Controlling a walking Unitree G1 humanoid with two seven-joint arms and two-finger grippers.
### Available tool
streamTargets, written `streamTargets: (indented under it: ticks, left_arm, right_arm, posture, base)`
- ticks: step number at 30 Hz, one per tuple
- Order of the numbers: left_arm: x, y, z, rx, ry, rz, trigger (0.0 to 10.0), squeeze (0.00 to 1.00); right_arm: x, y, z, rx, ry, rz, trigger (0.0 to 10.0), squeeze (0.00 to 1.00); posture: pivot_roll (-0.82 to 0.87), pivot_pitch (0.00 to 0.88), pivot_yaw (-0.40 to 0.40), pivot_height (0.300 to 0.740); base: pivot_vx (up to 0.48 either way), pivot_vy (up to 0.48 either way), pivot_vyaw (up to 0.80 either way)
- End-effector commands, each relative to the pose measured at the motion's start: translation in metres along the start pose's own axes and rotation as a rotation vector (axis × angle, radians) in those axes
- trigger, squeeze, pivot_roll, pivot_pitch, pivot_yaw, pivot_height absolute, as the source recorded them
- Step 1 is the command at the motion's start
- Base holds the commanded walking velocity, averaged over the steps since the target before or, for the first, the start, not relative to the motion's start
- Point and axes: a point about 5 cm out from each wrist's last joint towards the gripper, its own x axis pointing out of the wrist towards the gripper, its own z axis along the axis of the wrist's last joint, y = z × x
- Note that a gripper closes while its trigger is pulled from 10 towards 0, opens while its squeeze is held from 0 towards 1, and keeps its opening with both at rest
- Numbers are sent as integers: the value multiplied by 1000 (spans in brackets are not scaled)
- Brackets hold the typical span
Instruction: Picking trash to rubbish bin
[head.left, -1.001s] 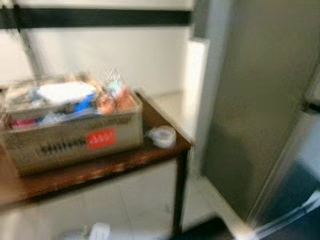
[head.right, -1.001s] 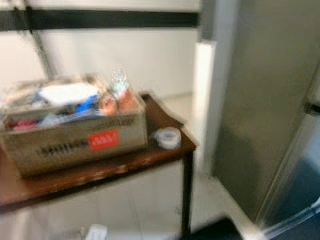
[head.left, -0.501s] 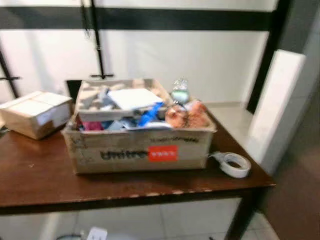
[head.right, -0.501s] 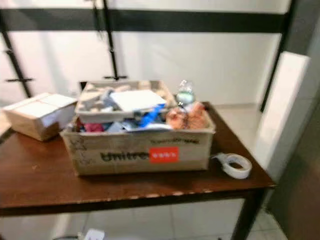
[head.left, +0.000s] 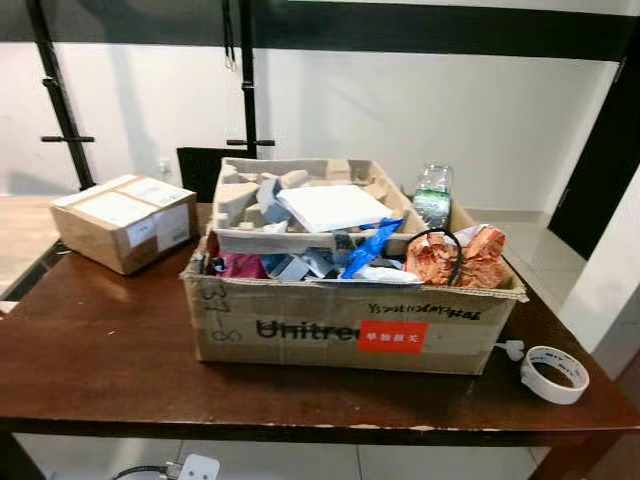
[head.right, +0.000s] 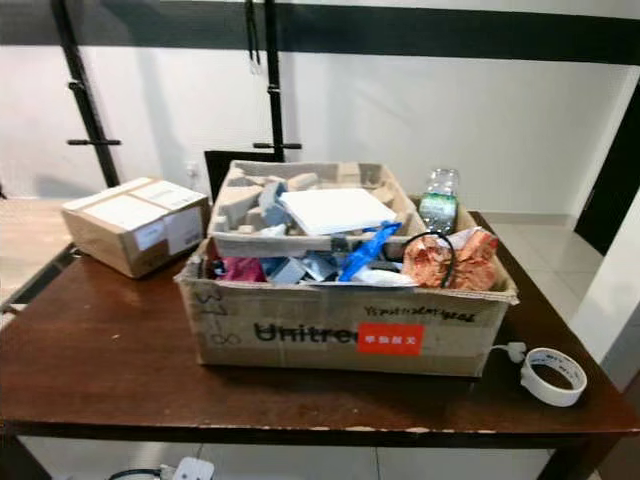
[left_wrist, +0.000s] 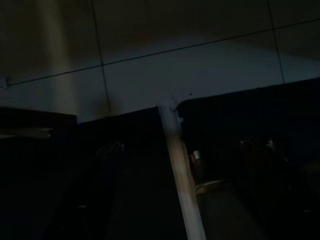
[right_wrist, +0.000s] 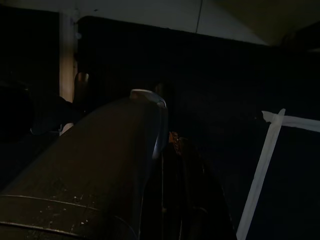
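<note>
White wall, dark brown table (head.left: 100, 370). We now face it squarely after turning. Trash-filled cardboard box (head.left: 340, 325) mid-table, tape roll (head.left: 555, 373) at right edge, small box (head.left: 125, 220) back-left. Arms moving; jaws' state: cannot tell.

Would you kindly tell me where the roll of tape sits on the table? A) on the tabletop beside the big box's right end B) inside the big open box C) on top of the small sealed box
A: the roll of tape lies on the bare table, just off the right end of the big open box.
</note>
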Motion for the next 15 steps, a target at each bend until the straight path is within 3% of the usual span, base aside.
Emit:
streamTargets:
  ticks: [1, 15]
  left_arm:
    - [-2, -2, -8, 11, 20, -6, 10000, 0]
    - [-2, -3, -8, 8, 23, -15, 10000, 0]
  right_arm:
    - [-2, -3, -9, 19, 29, -8, 10000, 0]
    - [-2, -3, -9, 22, 29, -9, 10000, 0]
  posture:
    - [-92, 105, -9, 740]
    - [-95, 105, -10, 740]
  base:
    - [0, 0, 0]
    - [0, 0, 0]
